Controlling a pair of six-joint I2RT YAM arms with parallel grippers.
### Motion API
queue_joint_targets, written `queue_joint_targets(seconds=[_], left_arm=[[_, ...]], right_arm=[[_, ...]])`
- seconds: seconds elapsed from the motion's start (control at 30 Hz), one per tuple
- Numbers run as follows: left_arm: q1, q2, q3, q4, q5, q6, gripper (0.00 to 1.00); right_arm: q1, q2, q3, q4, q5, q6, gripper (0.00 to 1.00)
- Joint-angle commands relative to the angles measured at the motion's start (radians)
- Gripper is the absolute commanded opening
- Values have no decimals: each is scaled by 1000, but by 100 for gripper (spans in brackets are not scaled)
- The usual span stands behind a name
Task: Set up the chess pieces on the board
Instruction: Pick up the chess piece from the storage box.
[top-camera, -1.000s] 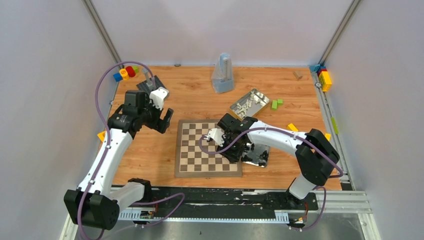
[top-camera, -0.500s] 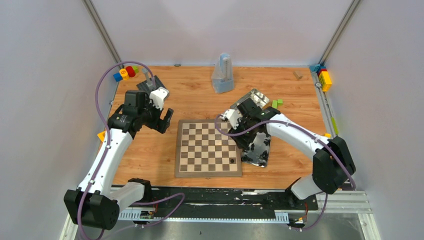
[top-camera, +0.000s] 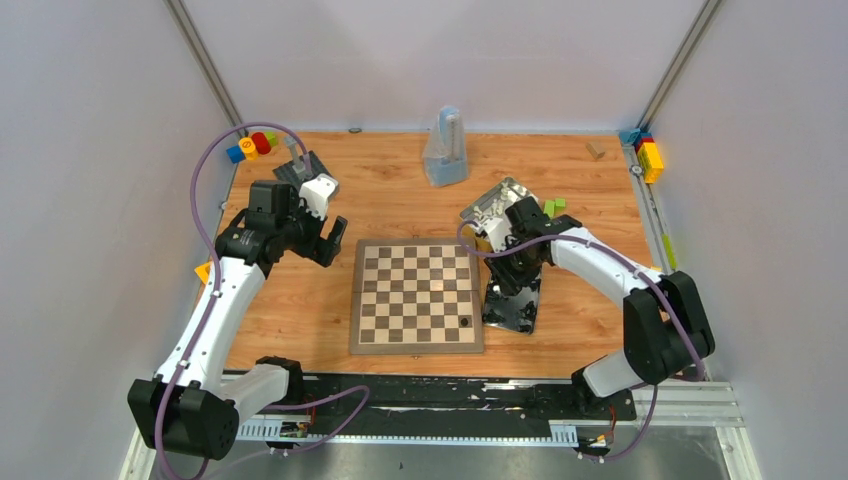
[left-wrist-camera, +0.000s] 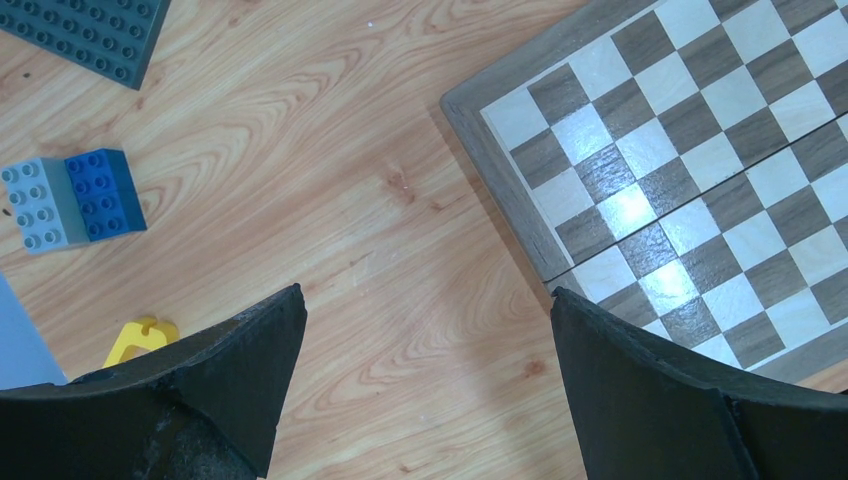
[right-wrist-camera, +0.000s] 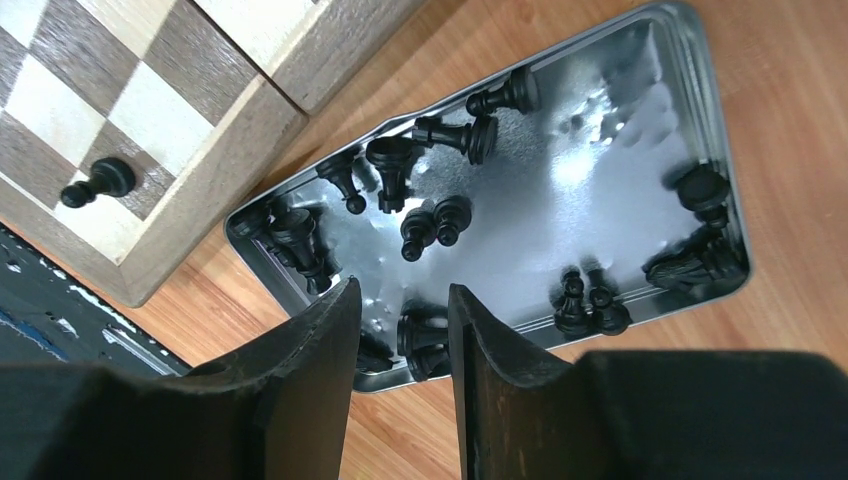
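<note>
Far left: coloured toy blocks sit at the back left corner of the table. A dark studded plate lies near them. The left wrist view shows a blue and grey block and a small yellow part on the bare wood.

Left hand: jaws spread wide, nothing between them. It hangs over the table just left of the far left corner of the board, clear of the board.

Board: flat on the table at centre, with a seam running across it. One black pawn stands upright on a dark square by the near right corner, in the column along the right edge. It is the only piece seen on the board.

Behind the board: a translucent grey-blue container near the back edge.

Right of the board: a shiny tin lies just beside the board's right edge. The black pieces lie on their sides in it, some along the walls and some mid-floor.

Right hand: over that tin, fingers set to a narrow gap. Several dark pieces show in the gap at the tips. I cannot tell whether the pads touch them or whether they still rest on the tin floor.

Further right and back: a second tin is partly hidden by the right arm, with white chess pieces lying in it. Green blocks lie just beside it.
</note>
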Motion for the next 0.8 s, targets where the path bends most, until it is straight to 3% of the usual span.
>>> queue_joint_targets(seconds=[0.0,0.5,0.77], left_arm=[[-3,-9,10,27,19,12,100],[-3,-6,4,32,23,14,100],[-3,-9,4,32,20,15,100]], right_arm=[[-8,32,-17,54,-15,17,38],[-10,120,-15,93,-31,23,32],[-10,121,-10,93,-38,23,15]])
